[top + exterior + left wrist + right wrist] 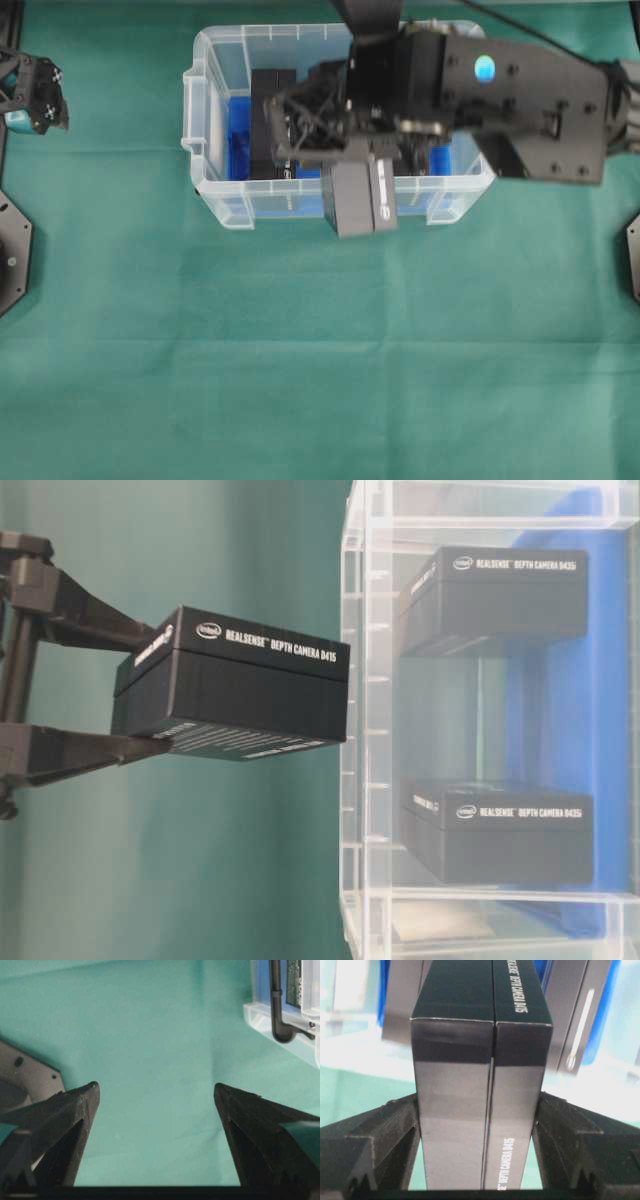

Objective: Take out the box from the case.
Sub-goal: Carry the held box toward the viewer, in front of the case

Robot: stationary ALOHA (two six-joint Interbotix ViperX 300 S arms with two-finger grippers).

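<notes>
Right end effector (479,1125) clamps box (482,1075), outside case (365,730).

Black RealSense box (235,695) held outside clear case (215,195) — above its rim; case upright — blue-lined.

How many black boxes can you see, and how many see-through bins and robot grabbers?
Black boxes: 3, one held box outside the bin, an upper box and a lower box inside it
See-through bins: 1, the case
Robot grabbers: 2, the left gripper and the right gripper
Total: 6
</notes>
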